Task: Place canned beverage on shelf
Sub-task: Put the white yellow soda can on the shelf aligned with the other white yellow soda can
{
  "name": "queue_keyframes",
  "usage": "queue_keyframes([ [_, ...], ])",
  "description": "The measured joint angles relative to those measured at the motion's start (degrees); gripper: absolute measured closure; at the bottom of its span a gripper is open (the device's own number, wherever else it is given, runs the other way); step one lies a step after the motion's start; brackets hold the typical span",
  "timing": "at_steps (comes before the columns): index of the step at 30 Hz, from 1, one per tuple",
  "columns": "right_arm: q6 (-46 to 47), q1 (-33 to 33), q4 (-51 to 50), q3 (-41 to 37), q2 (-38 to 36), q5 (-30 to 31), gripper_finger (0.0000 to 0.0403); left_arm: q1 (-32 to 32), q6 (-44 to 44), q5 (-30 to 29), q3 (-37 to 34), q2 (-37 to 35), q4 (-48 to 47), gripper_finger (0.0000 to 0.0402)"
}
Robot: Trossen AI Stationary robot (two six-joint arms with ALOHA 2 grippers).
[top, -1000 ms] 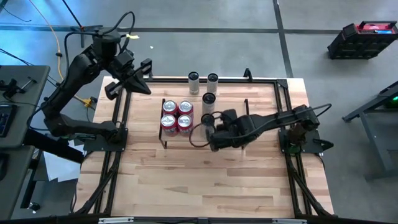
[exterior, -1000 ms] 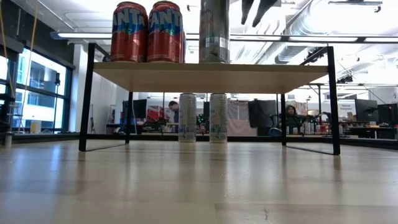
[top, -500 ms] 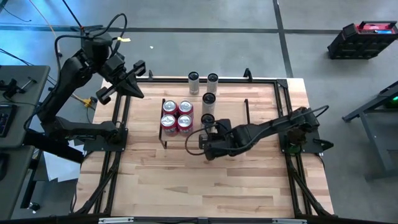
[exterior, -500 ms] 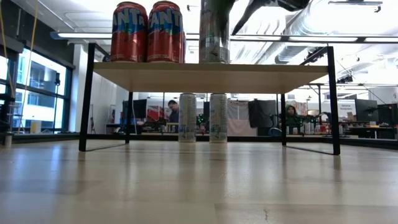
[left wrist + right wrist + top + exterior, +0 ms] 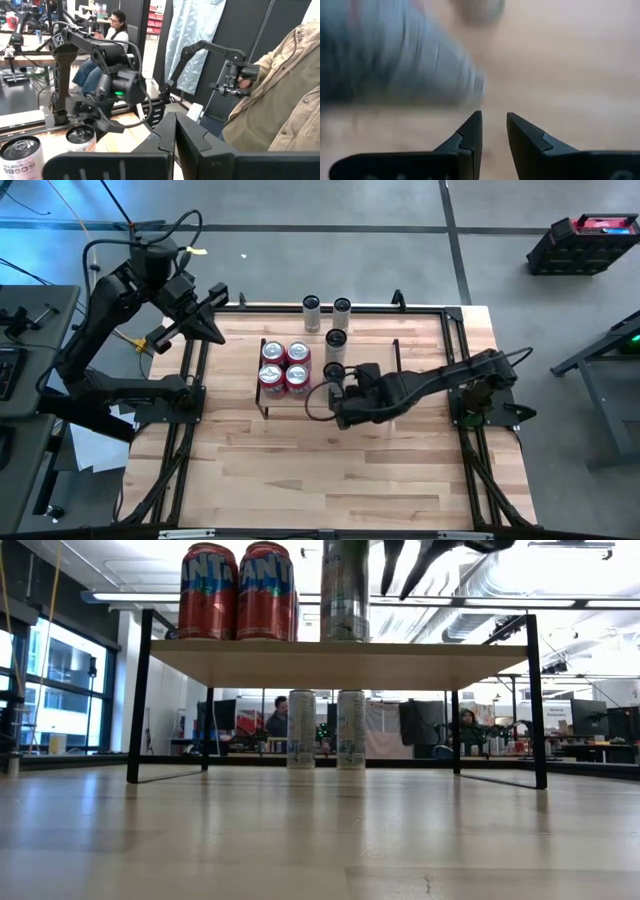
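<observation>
The shelf (image 5: pixel 365 358) stands mid-table; its board shows from the side in the low view (image 5: pixel 430 652). On it stand several red cans (image 5: pixel 284 365) and two slim silver cans (image 5: pixel 334 371), (image 5: pixel 337 338); the nearer one shows in the low view (image 5: pixel 345 590). My right gripper (image 5: pixel 338 402) hangs over the shelf just beside that slim can, its fingers (image 5: pixel 392 562) pointing down, slightly apart and empty (image 5: pixel 494 117). My left gripper (image 5: pixel 208 328) is shut and empty (image 5: pixel 175 125), raised over the table's far left corner.
Two more slim cans (image 5: pixel 312 305), (image 5: pixel 342 307) stand on the table behind the shelf, also seen under the board (image 5: pixel 301 730). Black rails (image 5: pixel 455 340) frame the tabletop. A person in a beige jacket (image 5: pixel 280 110) stands beyond the table. Bare wood lies toward the near edge (image 5: pixel 330 470).
My left gripper has moved a little to the left and slightly toward the near edge. My right gripper has swung a little toward the near edge and partly back, staying beside the slim can, which stands still on the shelf.
</observation>
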Motion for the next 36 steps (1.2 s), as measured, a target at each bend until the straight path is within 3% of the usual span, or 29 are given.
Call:
queue_keyframes([
  [4,-2.7,1.7,3.0,0.0,0.0,-6.5,0.0328,0.0,0.2,0.0,0.0,-1.1,-0.2,0.0401],
  [10,-4.0,3.2,14.1,0.0,0.8,5.5,0.0328,0.0,0.7,0.0,0.0,-2.2,-0.3,0.0401],
  [21,-3.9,5.1,10.2,0.0,0.9,15.1,0.0328,0.0,1.6,0.0,0.0,-3.4,-0.3,0.0401],
  [29,-2.2,3.8,1.3,0.0,0.9,14.8,0.0328,0.0,1.6,0.0,0.0,-4.7,-0.3,0.0401],
  [36,-3.9,3.8,0.4,0.0,0.9,8.2,0.0328,0.0,1.6,-0.1,0.0,-5.2,-0.4,0.0401],
])
